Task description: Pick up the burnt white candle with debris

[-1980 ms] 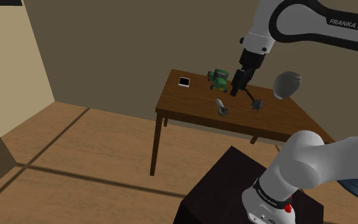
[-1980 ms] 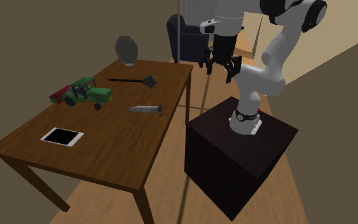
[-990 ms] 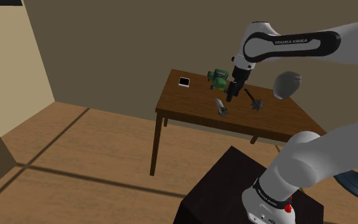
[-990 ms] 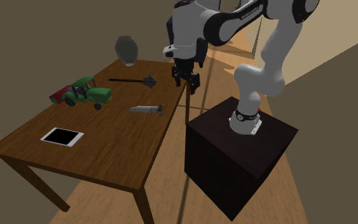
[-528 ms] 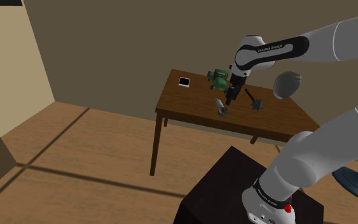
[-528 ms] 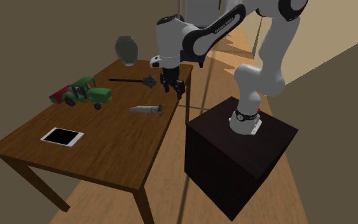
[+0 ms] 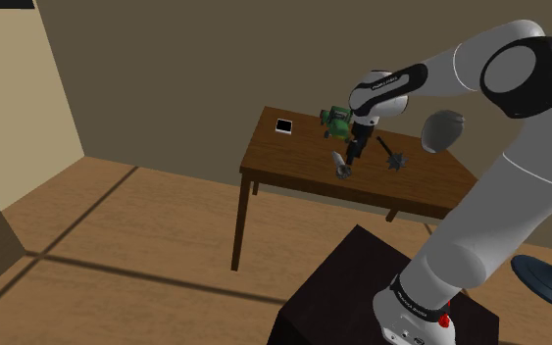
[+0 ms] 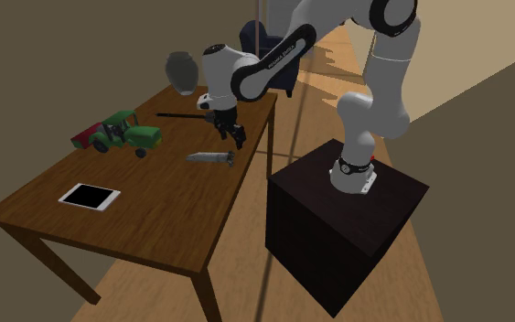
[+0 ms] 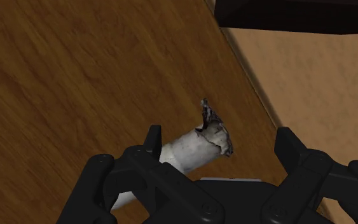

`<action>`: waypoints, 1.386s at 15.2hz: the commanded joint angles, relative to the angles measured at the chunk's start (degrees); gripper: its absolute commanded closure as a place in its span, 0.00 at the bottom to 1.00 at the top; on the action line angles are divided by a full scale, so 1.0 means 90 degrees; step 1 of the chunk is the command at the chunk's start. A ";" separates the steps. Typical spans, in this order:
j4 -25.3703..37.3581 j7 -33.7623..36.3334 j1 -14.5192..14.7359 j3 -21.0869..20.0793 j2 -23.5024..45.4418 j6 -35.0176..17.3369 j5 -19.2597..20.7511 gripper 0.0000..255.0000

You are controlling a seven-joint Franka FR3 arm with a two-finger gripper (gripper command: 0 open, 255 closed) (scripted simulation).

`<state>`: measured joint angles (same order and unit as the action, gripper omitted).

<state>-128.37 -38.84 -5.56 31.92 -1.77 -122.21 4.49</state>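
The burnt white candle (image 7: 340,165) lies on its side on the wooden table (image 7: 293,162), near the edge facing the stand. Its charred, debris-flecked end (image 9: 212,124) points toward that edge. In the second exterior view the candle (image 8: 211,158) sits just below and left of my gripper (image 8: 237,139). My gripper (image 7: 351,157) hangs close above the candle, tilted. In the wrist view my gripper (image 9: 220,141) is open. The candle (image 9: 193,146) lies between the spread fingers, nearer one fingertip (image 9: 152,136), and neither fingertip touches it.
A green and red toy tractor (image 8: 123,133), a black spiked mace (image 8: 196,116), a grey vase (image 8: 181,71) and a white-framed tablet (image 8: 89,197) share the table. The dark stand (image 8: 347,220) stands beside the table edge. A blue armchair (image 8: 264,46) is behind.
The arm has swung from above the stand out over the table and lowered. My gripper came down toward the candle and now hovers right over it. The candle has not moved.
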 commanded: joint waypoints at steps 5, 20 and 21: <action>-0.0029 -0.0273 -0.0045 0.0042 0.0533 -0.0489 -0.0301 0.00; -0.0079 -0.0313 -0.0054 0.0037 0.0629 -0.0622 -0.0362 1.00; -0.0048 -0.0288 -0.0048 0.0040 0.0568 -0.0538 -0.0323 1.00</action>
<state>-129.03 -41.60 -6.04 32.27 3.69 -127.61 1.34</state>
